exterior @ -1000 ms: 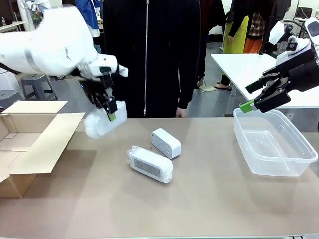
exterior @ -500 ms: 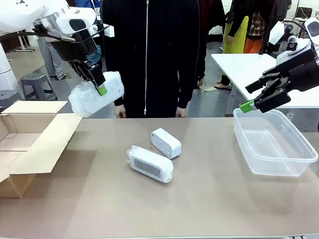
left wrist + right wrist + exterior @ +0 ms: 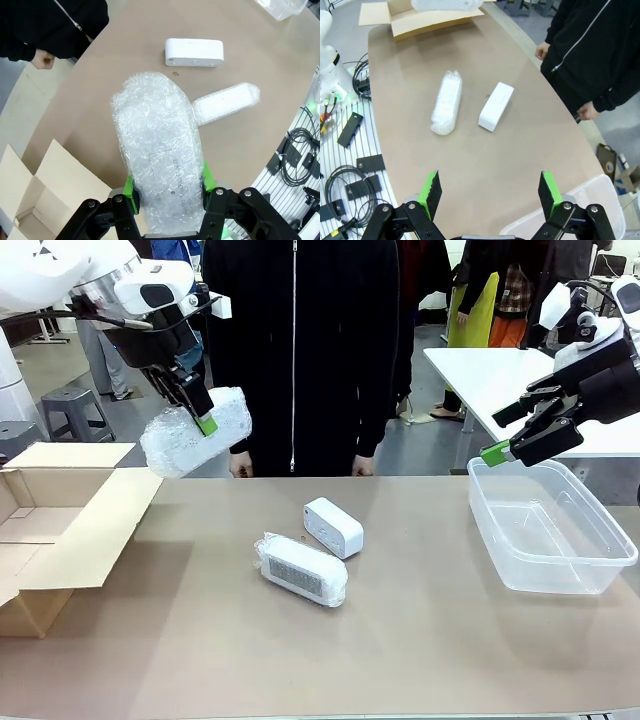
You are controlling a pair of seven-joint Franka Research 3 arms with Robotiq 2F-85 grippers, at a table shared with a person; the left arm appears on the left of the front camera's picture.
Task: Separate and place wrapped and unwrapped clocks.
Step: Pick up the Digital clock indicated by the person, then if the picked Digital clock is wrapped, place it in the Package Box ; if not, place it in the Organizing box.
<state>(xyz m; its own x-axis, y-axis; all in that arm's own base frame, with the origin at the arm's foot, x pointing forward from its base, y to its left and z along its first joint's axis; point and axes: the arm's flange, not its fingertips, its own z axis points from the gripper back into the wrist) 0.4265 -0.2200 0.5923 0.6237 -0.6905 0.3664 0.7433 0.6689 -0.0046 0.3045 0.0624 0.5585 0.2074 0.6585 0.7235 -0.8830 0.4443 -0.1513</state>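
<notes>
Above the brown table point(image 3: 400, 640), the left gripper point(image 3: 205, 423) is clamping a wrapped clock point(image 3: 170, 445) high, near the cardboard box point(image 3: 60, 500); it should be centring over the opening and lowering before releasing. The right gripper point(image 3: 500, 435) is hanging open.

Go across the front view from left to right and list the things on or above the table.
cardboard box → wrapped clock in the air, held in the shut left gripper → wrapped clock on the table → unwrapped clock → clear plastic bin
</notes>
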